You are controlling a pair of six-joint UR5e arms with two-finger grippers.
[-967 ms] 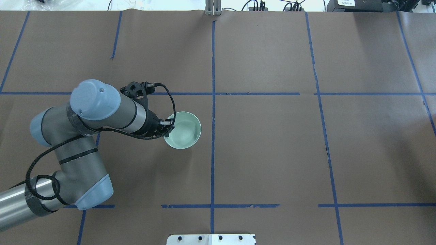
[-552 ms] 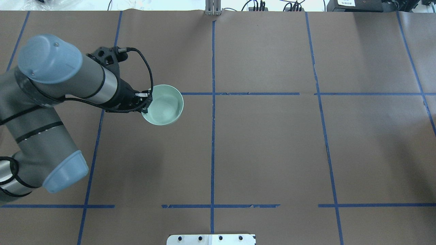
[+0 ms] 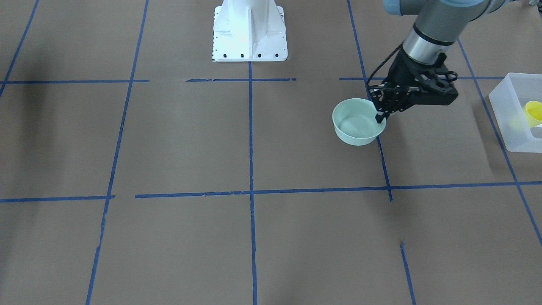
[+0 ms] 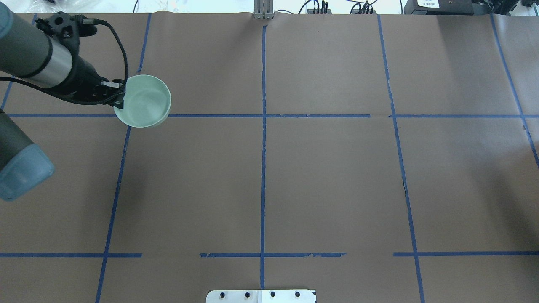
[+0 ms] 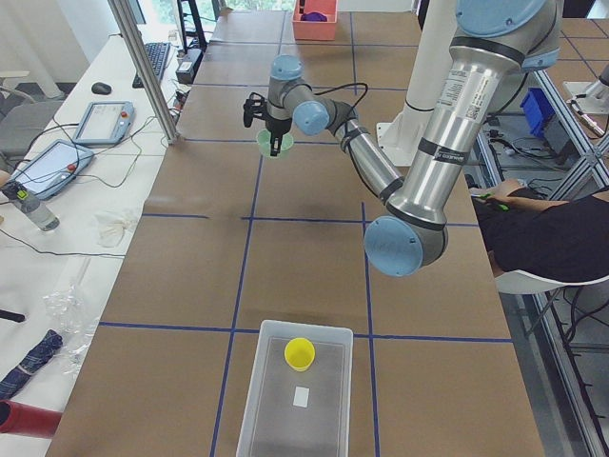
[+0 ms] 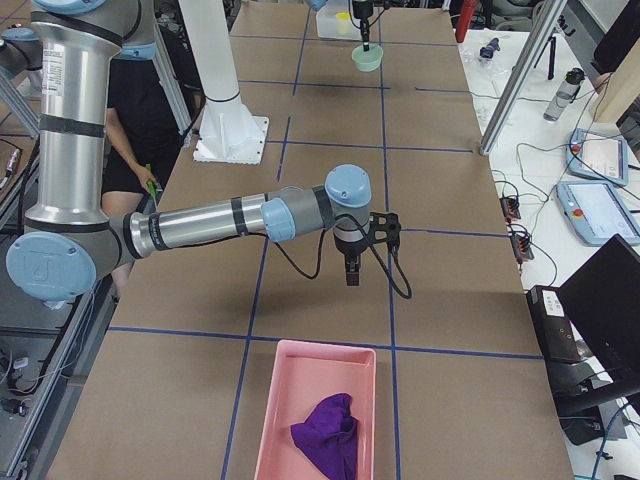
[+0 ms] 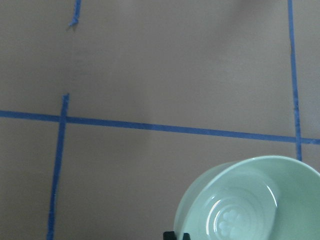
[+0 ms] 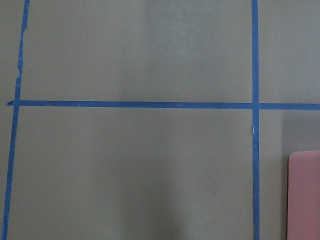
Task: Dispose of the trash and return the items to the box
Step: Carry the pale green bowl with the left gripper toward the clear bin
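Observation:
My left gripper (image 4: 120, 96) is shut on the near rim of the mint-green bowl (image 4: 146, 101) and holds it upright above the table at the far left. The front view shows the bowl (image 3: 355, 123) hanging from the gripper (image 3: 381, 115); the left wrist view shows its empty inside (image 7: 250, 205). The translucent box (image 3: 514, 127) stands to the bowl's left, with the yellow cup (image 3: 534, 112) inside it; the exterior left view shows the box (image 5: 276, 409) and the cup (image 5: 299, 353). My right gripper (image 6: 352, 272) points down over bare table; I cannot tell whether it is open or shut.
A pink tray (image 6: 300, 380) with a purple cloth (image 6: 328, 432) lies at the table's right end, near the right gripper. The white robot base (image 3: 250, 31) stands at the table's middle edge. Blue tape lines cross the brown paper.
My left arm has carried the bowl to the left and away from the robot, from the table's middle toward the far left, and raised it.

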